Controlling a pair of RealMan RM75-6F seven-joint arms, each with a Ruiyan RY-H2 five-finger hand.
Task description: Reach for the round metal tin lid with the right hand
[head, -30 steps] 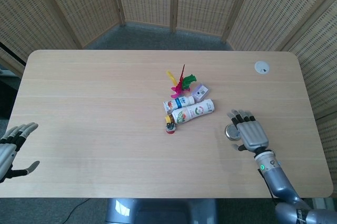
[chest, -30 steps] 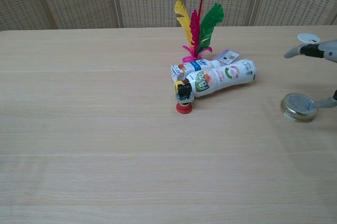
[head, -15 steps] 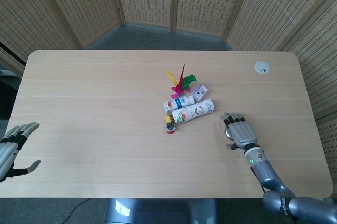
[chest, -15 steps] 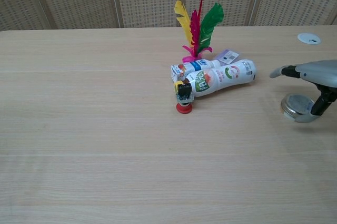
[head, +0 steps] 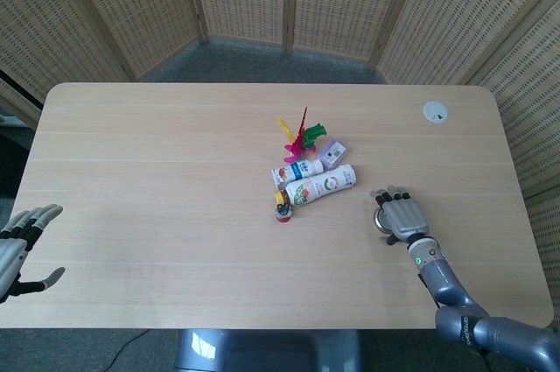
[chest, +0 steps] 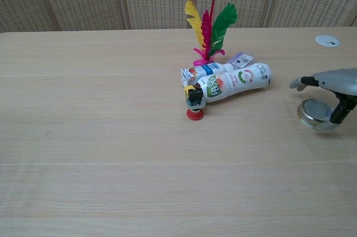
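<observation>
The round metal tin lid [chest: 312,114] lies flat on the table, right of the bottles. My right hand [chest: 333,82] hovers just above it, palm down and fingers extended, and its thumb comes down at the lid's right edge. From the head view the right hand [head: 400,214] covers most of the lid [head: 380,224], so only its left rim shows. The hand holds nothing. My left hand [head: 21,245] rests open at the table's near left edge, far from the lid.
Two labelled plastic bottles [head: 319,185] lie side by side mid-table. Behind them stand a feather shuttlecock [chest: 208,28] and a small purple tag [chest: 240,59]; a little toy on a red base [chest: 194,105] sits in front. A white disc [head: 435,111] lies far right.
Over the last second my right hand has slid left until it covers the lid, then settled slightly, its thumb coming down by the rim. The lid and my left hand have not moved.
</observation>
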